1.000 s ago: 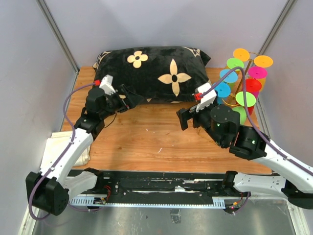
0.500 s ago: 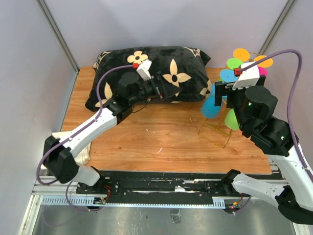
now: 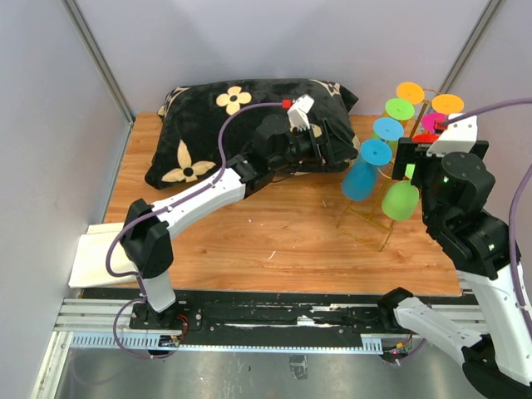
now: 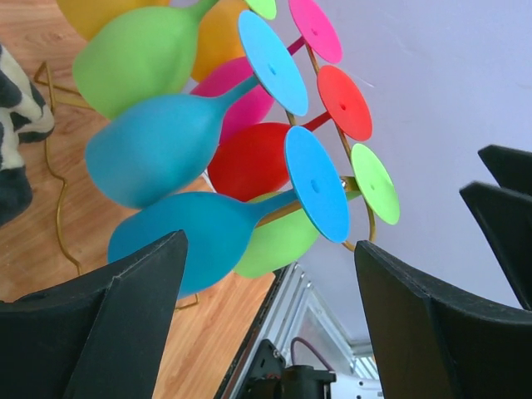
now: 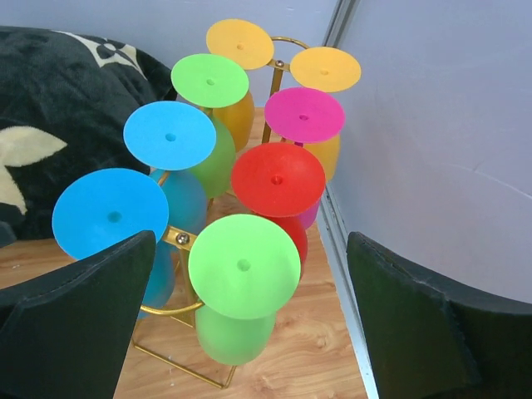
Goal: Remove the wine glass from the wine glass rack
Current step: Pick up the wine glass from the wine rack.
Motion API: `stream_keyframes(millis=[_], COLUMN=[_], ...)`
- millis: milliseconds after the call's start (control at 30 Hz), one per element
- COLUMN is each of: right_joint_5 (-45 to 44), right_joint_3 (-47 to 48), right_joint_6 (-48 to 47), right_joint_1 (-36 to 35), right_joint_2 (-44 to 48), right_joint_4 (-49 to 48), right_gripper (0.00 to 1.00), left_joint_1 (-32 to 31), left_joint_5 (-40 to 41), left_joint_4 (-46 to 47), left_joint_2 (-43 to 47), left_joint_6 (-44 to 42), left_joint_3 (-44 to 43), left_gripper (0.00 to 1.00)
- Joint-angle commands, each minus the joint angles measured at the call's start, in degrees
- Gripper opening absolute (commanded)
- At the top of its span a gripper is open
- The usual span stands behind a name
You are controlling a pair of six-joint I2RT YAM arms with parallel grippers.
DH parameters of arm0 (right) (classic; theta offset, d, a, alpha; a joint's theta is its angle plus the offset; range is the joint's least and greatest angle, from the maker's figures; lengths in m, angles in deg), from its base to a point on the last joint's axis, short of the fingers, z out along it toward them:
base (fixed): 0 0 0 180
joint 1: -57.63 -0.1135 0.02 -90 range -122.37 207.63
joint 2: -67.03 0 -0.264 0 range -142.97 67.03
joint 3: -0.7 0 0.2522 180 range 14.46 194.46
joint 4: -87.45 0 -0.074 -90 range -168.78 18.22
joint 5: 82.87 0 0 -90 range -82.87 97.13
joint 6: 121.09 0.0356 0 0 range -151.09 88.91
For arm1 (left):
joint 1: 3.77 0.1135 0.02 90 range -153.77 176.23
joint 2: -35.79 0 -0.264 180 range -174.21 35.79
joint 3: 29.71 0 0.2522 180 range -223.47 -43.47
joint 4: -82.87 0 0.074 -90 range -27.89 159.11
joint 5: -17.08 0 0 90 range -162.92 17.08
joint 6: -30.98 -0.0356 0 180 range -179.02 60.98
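- step in hand: the reach. the left claw, upper middle of the top view, faces the lowest blue wine glass, jaws apart, holding nothing.
- the glass hangs foot-up on the rack, right of frame.
- the right claw hovers above, jaws apart, empty.
- next move, likely: close round the bowl and slide it off.

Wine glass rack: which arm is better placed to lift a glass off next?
Probably left: the left gripper, open, flanks the lowest blue glass at its bowl; the right gripper hovers above the wine glass rack.
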Motion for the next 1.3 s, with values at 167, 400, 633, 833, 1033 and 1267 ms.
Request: stream_keyframes(millis=[167,400,633,833,1033,1267], right_joint_5=[0.73,4.96,6.68,6.37,2.94,-1.95], right_joint_3=[-6.71,-7.31,-8.91,-9.58,-9.97,-4.2], right_joint_6=[1.31,3.64,5.25,5.55,5.43,6.2], right_joint_1=[1.7,1.7,1.7,1.7,1.7,2.26], right_joint_2=[7.29,7.98,8.94,9.48,9.51,4.34], right_joint_4=[-4.33,-2.99,-3.35,-3.35,-2.23,5.42], right_gripper=[0.98,0.98,0.98,0.98,0.98,0.98], left_joint_1=[-1.71,-2.12,-2.83,-3.2,-3.29,-3.29], left_joint_5=[0.33,1.69,2.61,2.68,2.23,3.32], left_joint_4=[2.4,0.64,-1.73,-2.83,-1.95,-3.61], left_joint_2=[-3.2,-6.9,-9.03,-9.62,-9.46,-8.91], left_joint_6=[1.8,3.62,2.81,2.41,3.21,1.34], left_joint_3=[-4.3,-9.03,-11.55,-12.58,-13.32,-14.55], left_gripper=[0.84,0.75,0.6,0.41,0.25,0.01])
